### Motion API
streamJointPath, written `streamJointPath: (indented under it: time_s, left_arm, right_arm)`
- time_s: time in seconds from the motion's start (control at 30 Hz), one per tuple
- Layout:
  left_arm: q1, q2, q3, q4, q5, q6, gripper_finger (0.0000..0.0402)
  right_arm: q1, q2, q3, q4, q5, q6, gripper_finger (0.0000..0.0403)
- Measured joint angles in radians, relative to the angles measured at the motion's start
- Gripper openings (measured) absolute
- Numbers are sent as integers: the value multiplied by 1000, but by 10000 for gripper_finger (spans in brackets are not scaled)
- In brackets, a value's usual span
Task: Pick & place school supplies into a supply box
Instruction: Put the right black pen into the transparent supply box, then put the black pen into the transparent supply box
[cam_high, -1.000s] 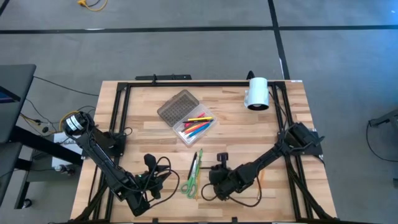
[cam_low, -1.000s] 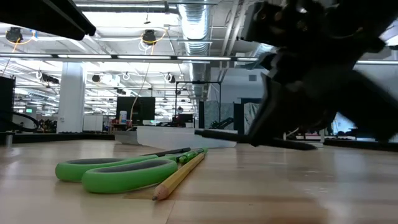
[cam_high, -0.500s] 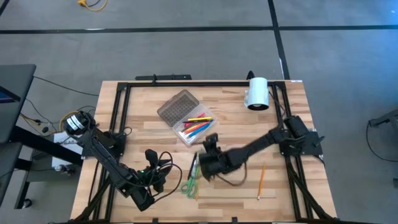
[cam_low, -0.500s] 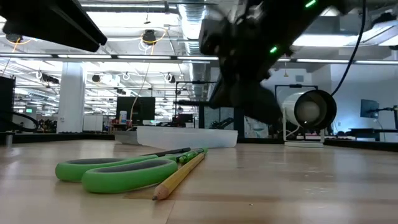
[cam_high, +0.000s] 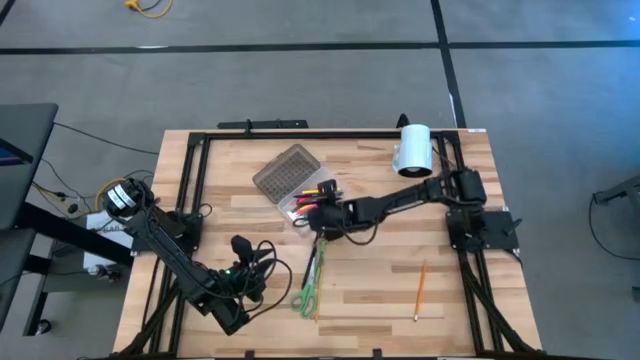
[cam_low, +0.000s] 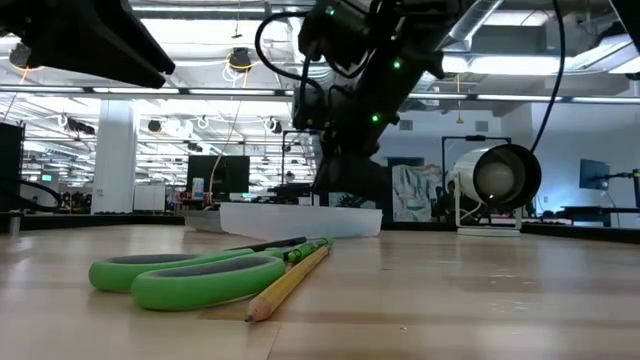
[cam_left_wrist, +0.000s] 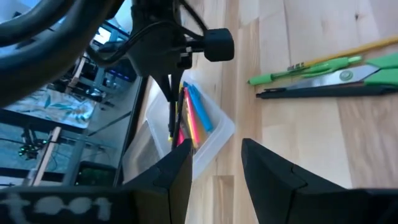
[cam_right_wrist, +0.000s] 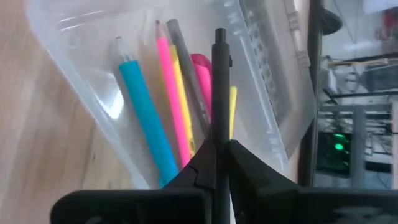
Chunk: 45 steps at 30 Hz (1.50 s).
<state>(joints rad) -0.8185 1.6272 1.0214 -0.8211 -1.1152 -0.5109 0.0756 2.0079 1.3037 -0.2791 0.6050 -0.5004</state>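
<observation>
Looking past the right tool (cam_right_wrist: 216, 163), a black pen (cam_right_wrist: 219, 87) is seen pinched between its fingers, held above the open supply box (cam_right_wrist: 93, 37); that grip is hidden from above, where the box (cam_high: 300, 190) sits mid-table. The left tool (cam_left_wrist: 214, 168), fingers parted, is parked near the green scissors (cam_high: 307, 292) and pencil (cam_low: 285, 287).

We see a clear supply box (cam_right_wrist: 93, 68) with a grey dot-gridded lid (cam_high: 282, 171), holding a blue pen (cam_right_wrist: 142, 124), a pink one (cam_right_wrist: 173, 106) and a yellow one (cam_right_wrist: 231, 99). A black pen (cam_right_wrist: 220, 81) sits centre frame. Lower down, green scissors (cam_low: 190, 277) and a yellow pencil (cam_low: 285, 288) lie on light wood.
</observation>
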Motion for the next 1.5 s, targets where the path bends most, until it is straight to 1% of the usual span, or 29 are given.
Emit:
streamJointPath:
  time_s: [0.1, 0.17, 0.3, 0.5, 0.57, 0.67, 0.77, 0.83, 0.87, 0.97, 1.1, 1.23, 1.33, 1.4, 1.5]
  left_arm:
    - [0, 0, 0, -15, -2, -2, 131]
    - [0, 0, 0, -20, -18, -2, 131]
    - [0, 0, 0, -22, -24, -5, 131]
    - [0, 0, 0, -23, -24, -17, 131]
    - [0, 0, 0, -23, -24, -17, 131]
    - [0, 0, 0, -23, -23, -24, 131]
    - [0, 0, 0, -23, -12, -28, 131]
    - [0, 0, 0, -22, 5, -33, 131]
    - [0, 0, 0, -21, 13, -35, 131]
    - [0, 0, 0, -4, 34, -37, 131]
    - [0, 0, 0, 56, 37, -37, 131]
    - [8, 0, -2, 151, 37, -38, 131]
    - [17, 0, -35, 283, 38, -37, 131]
    - [25, 0, -65, 375, 67, -19, 131]
    - [47, 0, -112, 494, 127, -3, 131]
  right_arm:
    - [-22, 0, 0, 5, -22, -12, 10]
    - [-32, 0, 0, 10, -45, -22, 20]
    - [-46, 0, 0, 39, -70, -23, 51]
    - [-52, 0, 0, 49, -73, -8, 96]
    - [-52, 0, 0, 48, -63, -7, 110]
    - [-46, 0, 0, 29, 0, 28, 129]
    - [-19, -27, -3, -30, 44, 90, 139]
    - [16, -56, 2, -43, 51, 142, 141]
    - [37, -73, 1, -77, 50, 173, 141]
    - [104, -117, -1, -143, 47, 270, 136]
    - [200, -173, 0, -216, 49, 419, 126]
    - [294, -187, 0, -283, 51, 584, 119]
    - [357, -184, -1, -332, 52, 690, 118]
    - [391, -168, 0, -346, 60, 762, 118]
    - [439, -163, -15, -371, 122, 875, 118]
